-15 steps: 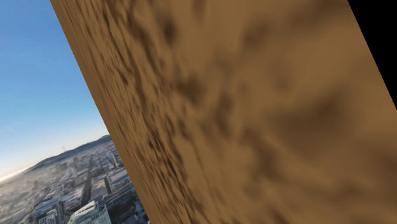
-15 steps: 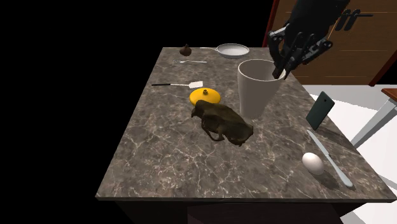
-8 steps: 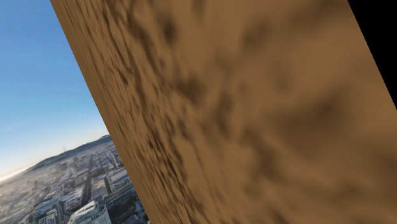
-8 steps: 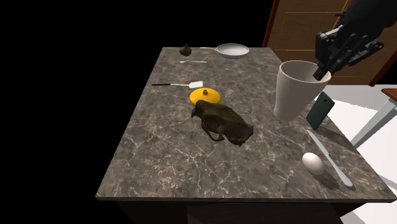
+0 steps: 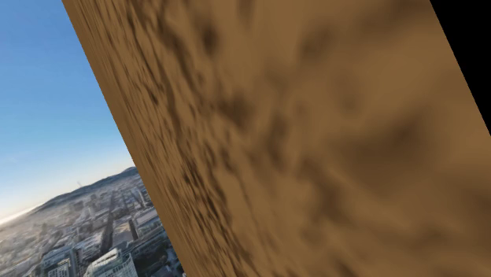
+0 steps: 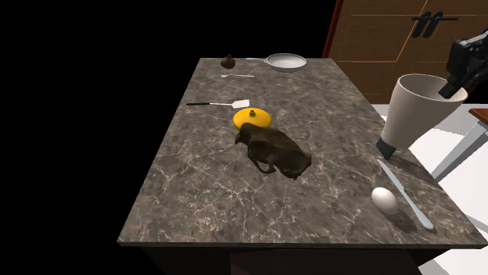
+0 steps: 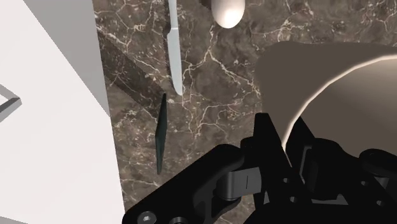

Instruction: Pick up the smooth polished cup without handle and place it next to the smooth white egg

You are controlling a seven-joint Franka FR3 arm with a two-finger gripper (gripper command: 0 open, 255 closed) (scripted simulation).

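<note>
- The smooth cream-white tapered cup without a handle hangs over the table's edge at 3 o'clock in the second exterior view, tilted so that its mouth leans toward 1 o'clock.
- The all-black two-finger gripper sits at 2 o'clock of the cup and is clamped on its rim. In the wrist view the gripper has one finger outside the wall and one inside the cup.
- The smooth white egg lies on the table at 7 o'clock of the cup, apart from it. It also shows in the wrist view.
- A long silver-grey knife lies just beside the egg, on its 3 o'clock side. In the wrist view the knife runs from near the egg toward the slab.
- A thin dark green flat slab stands upright, its top hidden behind the cup's base. The wrist view shows it edge-on.
- The dark veined marble table bears all of this.
- Near the table's middle, well apart from the cup at its 9 o'clock, lie a crumpled dark brown lump and a round yellow lid.
- The shoulder view shows a mottled brown surface, blue sky with a city and a black area at 1 o'clock.
</note>
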